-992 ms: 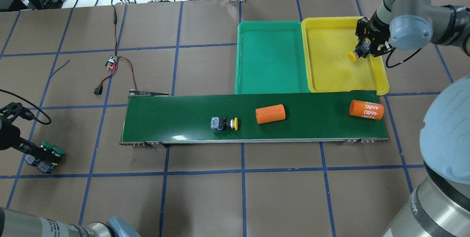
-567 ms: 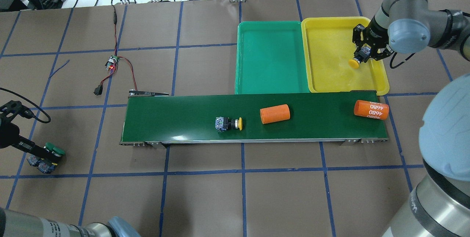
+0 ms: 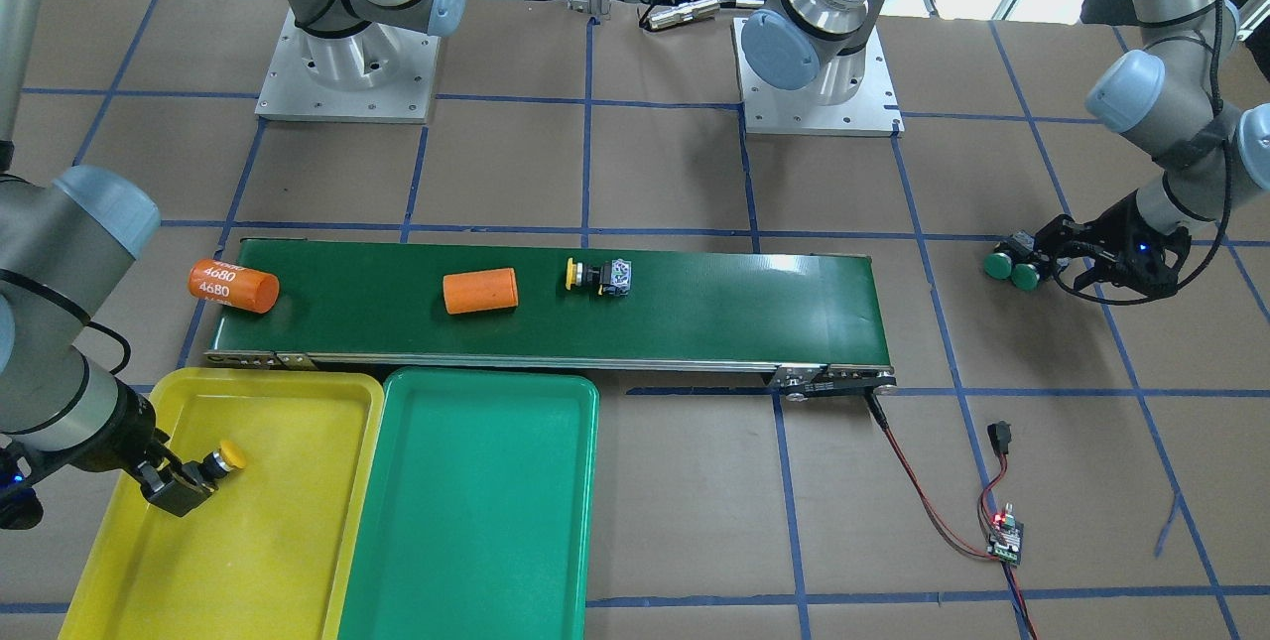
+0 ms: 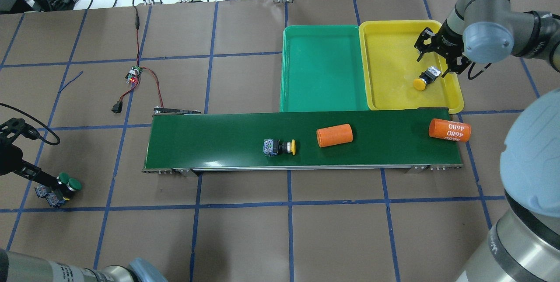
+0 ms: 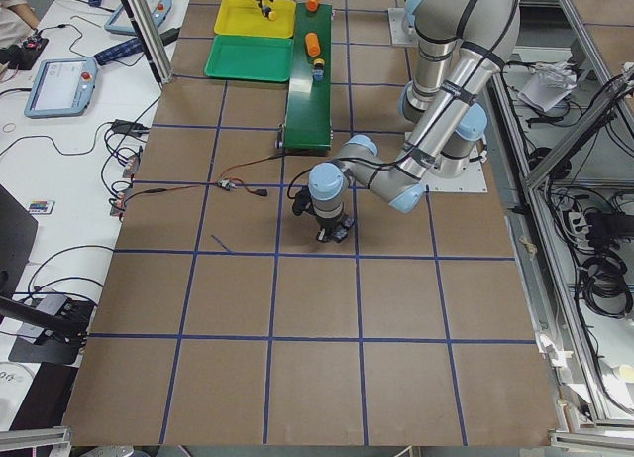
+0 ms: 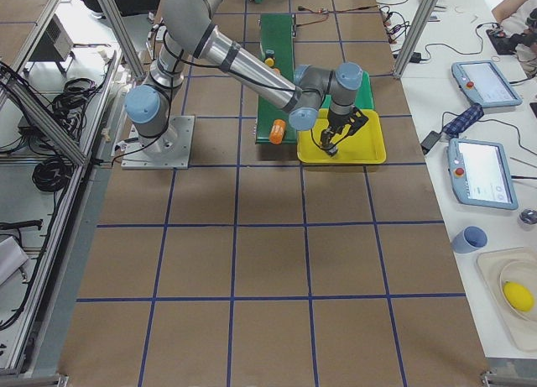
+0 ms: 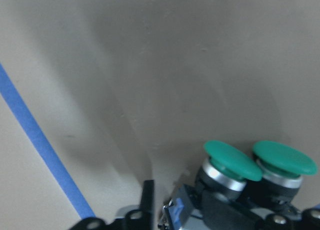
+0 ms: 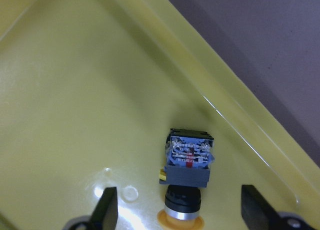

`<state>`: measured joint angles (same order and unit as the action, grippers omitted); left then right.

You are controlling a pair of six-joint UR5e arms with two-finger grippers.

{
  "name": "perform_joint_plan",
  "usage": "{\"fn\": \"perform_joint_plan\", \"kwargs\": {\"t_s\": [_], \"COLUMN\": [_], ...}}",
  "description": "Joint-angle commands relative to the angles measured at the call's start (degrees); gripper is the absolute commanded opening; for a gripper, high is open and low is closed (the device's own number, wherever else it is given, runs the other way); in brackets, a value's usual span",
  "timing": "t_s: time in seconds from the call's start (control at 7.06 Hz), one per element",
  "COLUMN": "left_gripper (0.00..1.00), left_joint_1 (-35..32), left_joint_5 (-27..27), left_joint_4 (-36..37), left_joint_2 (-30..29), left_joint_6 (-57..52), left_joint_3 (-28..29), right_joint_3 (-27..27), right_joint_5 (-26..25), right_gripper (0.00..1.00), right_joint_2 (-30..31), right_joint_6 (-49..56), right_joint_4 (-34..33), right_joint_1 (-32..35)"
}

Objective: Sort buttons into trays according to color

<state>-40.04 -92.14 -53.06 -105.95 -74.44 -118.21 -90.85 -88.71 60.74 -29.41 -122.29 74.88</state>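
My right gripper [image 4: 437, 59] is open just above a yellow button [image 4: 423, 79] that lies on its side in the yellow tray [image 4: 389, 54], near its right rim. In the right wrist view the fingers [image 8: 107, 210] stand apart on either side of this button [image 8: 187, 170]. A second yellow button [image 4: 282, 147] lies on the conveyor belt [image 4: 218, 142]. My left gripper [image 4: 51, 189] is partly open at the black bodies of two green buttons [image 4: 70, 181], low over the table at the far left; they also show in the left wrist view [image 7: 257, 160]. The green tray [image 4: 323, 67] holds nothing.
A plain orange cylinder [image 4: 334, 135] lies mid-belt. An orange cylinder marked "4680" [image 4: 449, 130] lies at the belt's right end, close below the yellow tray. A small circuit board with wires [image 4: 133, 75] lies left of the trays.
My right gripper opened and let the yellow button drop into the yellow tray. The belt carried its button and both cylinders to the right. My left gripper stayed low by the green buttons.
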Motion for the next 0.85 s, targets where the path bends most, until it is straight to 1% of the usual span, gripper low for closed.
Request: {"fn": "perform_joint_plan", "kwargs": {"t_s": [0.0,0.14,0.28,0.43,0.57,0.71], "left_gripper": [1.00,1.00,1.00,1.00,1.00,1.00], "left_joint_1": [-0.2,-0.2,-0.1,0.1,0.2,0.2], "left_joint_5": [0.6,1.8,1.8,2.5,2.7,2.8], "left_joint_4": [-2.4,-3.7,-3.8,-3.8,-3.7,-3.7], "left_joint_2": [1.3,1.4,1.5,0.8,0.7,1.2], "left_joint_6": [0.2,0.3,0.3,1.1,4.4,9.5], "left_joint_3": [-0.6,-1.2,-1.7,-1.7,-1.6,-1.6], "right_joint_3": [0.0,0.0,-0.1,-0.1,-0.2,-0.2], "right_joint_5": [0.4,0.5,0.5,0.5,2.6,4.1], "right_gripper": [1.00,1.00,1.00,1.00,1.00,1.00], "right_joint_2": [5.8,11.6,16.6,19.9,24.3,27.0], "right_joint_6": [-0.3,-0.7,-2.0,-9.7,-18.1,-19.4], "right_joint_4": [5.5,12.6,18.8,21.1,25.9,28.2], "right_joint_1": [0.3,0.3,0.3,0.6,0.8,1.0]}}
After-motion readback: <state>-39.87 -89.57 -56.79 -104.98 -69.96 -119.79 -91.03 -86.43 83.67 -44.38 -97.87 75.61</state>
